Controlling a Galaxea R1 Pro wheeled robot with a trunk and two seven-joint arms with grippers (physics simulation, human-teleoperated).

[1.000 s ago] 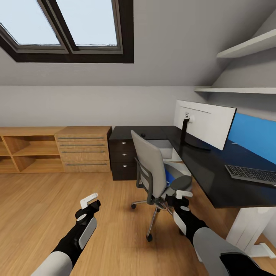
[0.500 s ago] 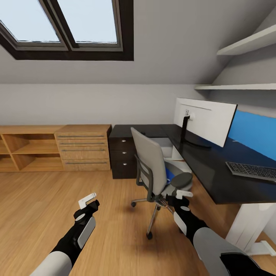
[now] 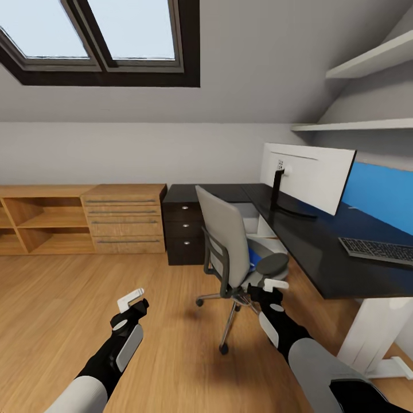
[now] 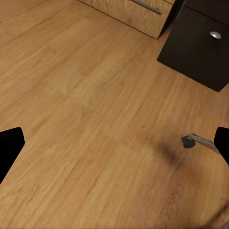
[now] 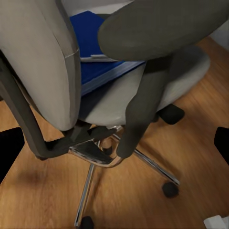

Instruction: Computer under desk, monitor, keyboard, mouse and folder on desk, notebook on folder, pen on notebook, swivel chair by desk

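Wood-floored attic bedroom, skylight overhead. Right hand (image 3: 269, 288) spread wide, holding nothing, just beside swivel chair (image 3: 229, 246) armrest. Left hand (image 3: 133, 302) likewise wide apart, empty, over bare floor. Blue folder (image 5: 95, 52) lies on chair seat. Monitor (image 3: 307, 178) and keyboard (image 3: 376, 250) sit on black worktop (image 3: 321, 258).

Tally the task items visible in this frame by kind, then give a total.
Monitor: 1
Keyboard: 1
Swivel chair: 1
Blue folder on the chair seat: 1
Desk: 1
Total: 5
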